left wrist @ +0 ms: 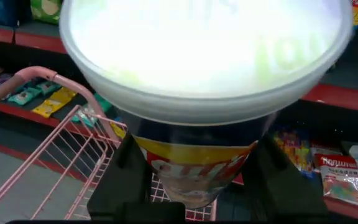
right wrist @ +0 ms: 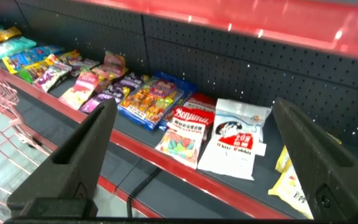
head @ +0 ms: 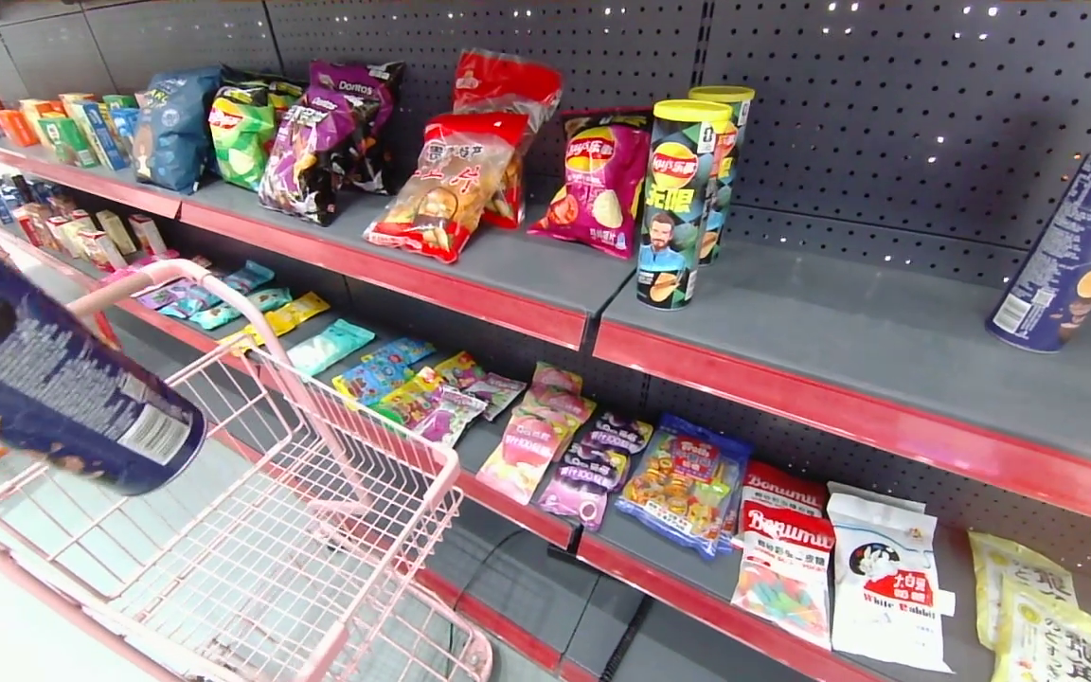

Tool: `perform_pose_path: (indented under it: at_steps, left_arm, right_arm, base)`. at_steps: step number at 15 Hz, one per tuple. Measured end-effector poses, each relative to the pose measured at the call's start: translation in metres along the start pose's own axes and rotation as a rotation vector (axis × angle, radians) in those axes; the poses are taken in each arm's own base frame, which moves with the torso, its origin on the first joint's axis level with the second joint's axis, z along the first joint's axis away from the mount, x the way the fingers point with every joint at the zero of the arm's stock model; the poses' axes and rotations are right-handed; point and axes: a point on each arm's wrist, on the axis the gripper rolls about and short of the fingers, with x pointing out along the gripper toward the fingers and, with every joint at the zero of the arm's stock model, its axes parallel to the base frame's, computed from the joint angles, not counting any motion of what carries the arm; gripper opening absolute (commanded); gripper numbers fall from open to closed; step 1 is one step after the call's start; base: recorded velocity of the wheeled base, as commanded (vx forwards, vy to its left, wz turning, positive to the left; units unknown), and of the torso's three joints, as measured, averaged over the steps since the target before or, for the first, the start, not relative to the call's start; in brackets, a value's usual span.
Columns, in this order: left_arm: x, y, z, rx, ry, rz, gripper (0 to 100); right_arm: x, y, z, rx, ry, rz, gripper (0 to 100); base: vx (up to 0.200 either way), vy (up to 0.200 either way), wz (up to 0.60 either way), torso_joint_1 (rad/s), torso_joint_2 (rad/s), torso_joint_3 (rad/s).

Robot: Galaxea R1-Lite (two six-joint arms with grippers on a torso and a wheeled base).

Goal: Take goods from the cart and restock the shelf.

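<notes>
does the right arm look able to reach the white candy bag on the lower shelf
Probably yes: the right claw is open and empty, facing the white candy bag, which lies uncovered at the front of the lower shelf. The red bag lies close beside it, so a grasp might catch that too.

Right claw [right wrist: 194,109]: 2 matte black wedge-shaped fingers [right wrist: 73,165], tapering toward tips. Left claw [left wrist: 197,168]: 2 black fingers.

Bright, even light falls on the upper shelf [head: 849,332]. Pinpoints shine through the pegboard [head: 934,104] holes. The can [left wrist: 191,168] has its lid [left wrist: 204,50] washed out, probably by overhead glare. Shelf edges bow near the head view's borders.
</notes>
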Motion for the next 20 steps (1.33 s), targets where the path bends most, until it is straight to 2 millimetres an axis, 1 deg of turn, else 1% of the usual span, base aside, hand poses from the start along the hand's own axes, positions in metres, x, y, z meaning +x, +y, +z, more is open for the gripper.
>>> perform_pose_path:
  at_steps: [2,4,6,8,10,12,15,18,20]
  left_arm:
    - [-0.019,-0.004,-0.014,0.003,-0.006,0.021,0]
    - [-0.030,-0.005,-0.027,0.003,-0.003,0.048,0]
    - [-0.038,-0.006,-0.035,0.009,-0.006,0.071,0]
    - [-0.043,-0.006,-0.039,0.033,-0.003,0.126,0]
    - [-0.046,-0.005,-0.040,0.075,0.000,0.205,0]
    - [-0.047,-0.006,-0.041,0.087,0.004,0.178,0]
    - [-0.051,-0.007,-0.041,0.113,-0.007,0.183,0]
    - [-0.054,-0.005,-0.044,0.163,0.017,0.281,0]
    - [-0.058,-0.005,-0.045,0.212,0.032,0.328,0]
  right_arm:
    - [0.000,0.000,0.000,0.000,-0.001,0.000,100]
    - [0.000,0.000,0.000,0.000,-0.001,0.000,100]
    - [0.000,0.000,0.000,0.000,-0.001,0.000,100]
    - [0.000,0.000,0.000,0.002,-0.002,0.001,100]
    - [0.000,0.000,0.000,0.002,0.000,0.002,100]
    - [0.000,0.000,0.000,0.002,0.000,0.001,100]
    - [0.000,0.000,0.000,0.002,0.000,0.001,100]
    - [0.000,0.000,0.000,0.002,0.000,0.001,100]
    - [0.000,0.000,0.000,0.002,0.000,0.001,100]
  base:
    - [0.000,0.000,0.00,0.225,-0.57,-0.349]
    - [0.000,0.000,0.00,0.246,-0.60,-0.369]
    - [0.000,0.000,0.00,0.202,-0.51,-0.303]
    - [0.000,0.000,-0.60,0.132,-0.35,-0.198]
    - [0.000,0.000,-0.60,0.027,-0.05,-0.024]
    - [0.000,0.000,-0.60,0.022,-0.01,-0.007]
    - [0.000,0.000,-0.60,0.006,0.00,0.004]
    - [0.000,0.000,-0.60,0.004,0.01,0.002]
    - [0.000,0.000,0.00,0.000,0.00,0.000]
